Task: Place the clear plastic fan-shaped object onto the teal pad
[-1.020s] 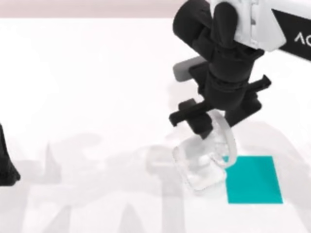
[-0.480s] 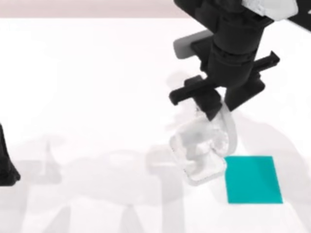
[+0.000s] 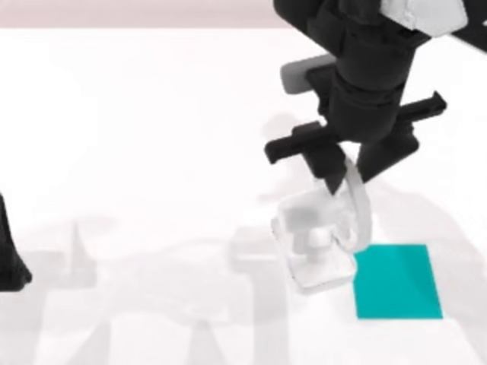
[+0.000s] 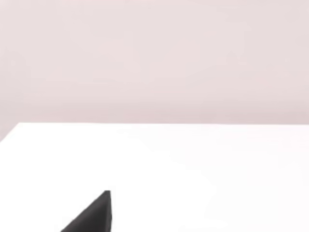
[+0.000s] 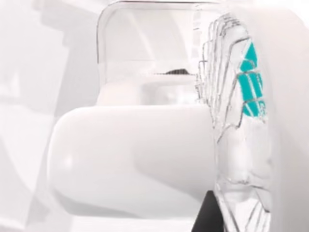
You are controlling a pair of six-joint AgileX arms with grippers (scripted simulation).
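Clear fan (image 3: 319,239) — gripped beneath right claw (image 3: 338,186)

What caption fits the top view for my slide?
Right claw holds the clear fan just left of the teal pad.

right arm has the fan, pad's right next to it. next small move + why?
Probably carry it toward the top view's right. The right gripper holds the fan by its grille, and the base sits just left of the teal pad, barely at its edge. The left arm stays parked at the table's left edge.
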